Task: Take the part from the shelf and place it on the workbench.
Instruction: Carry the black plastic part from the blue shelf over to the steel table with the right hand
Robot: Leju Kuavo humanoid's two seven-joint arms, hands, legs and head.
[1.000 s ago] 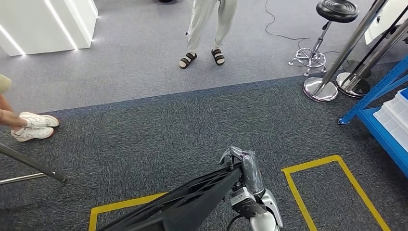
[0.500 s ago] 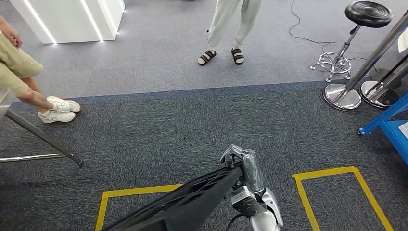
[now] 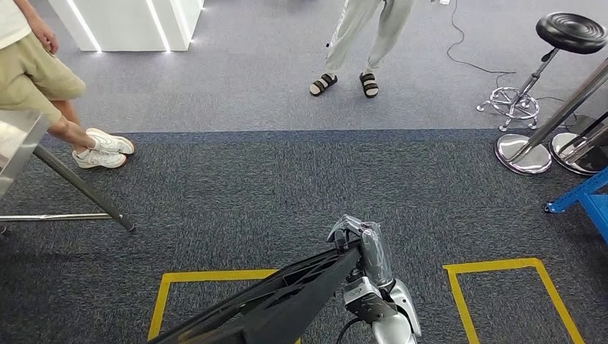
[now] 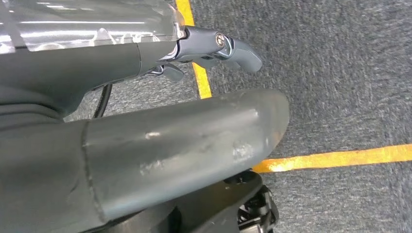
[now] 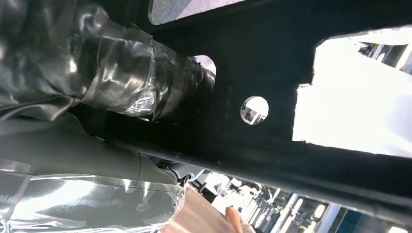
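Observation:
My right hand (image 3: pixel 363 249) grips one end of the part (image 3: pixel 276 304), a long black metal frame that runs from the hand down toward the lower left of the head view, above the carpet. The right wrist view shows the part (image 5: pixel 272 63) up close as a black plate with a round hole and cut-outs, and my taped fingers (image 5: pixel 124 73) are wrapped against it. In the left wrist view my left hand (image 4: pixel 194 97) hangs over the floor, its thick thumb and darker fingers (image 4: pixel 218 44) apart with carpet showing between them.
A shiny workbench corner (image 3: pixel 13 147) and its slanted leg (image 3: pixel 82 188) stand at the left. Two people stand ahead, one in sandals (image 3: pixel 344 82), one in white sneakers (image 3: pixel 106 149). A stool (image 3: pixel 571 32), chrome pole bases (image 3: pixel 523 154) and a blue shelf foot (image 3: pixel 584 197) are at the right. Yellow tape (image 3: pixel 502 269) marks the floor.
The camera has turned left: the floor, people and stool have slid right and the workbench corner has come into sight. My right hand still holds the part the same way.

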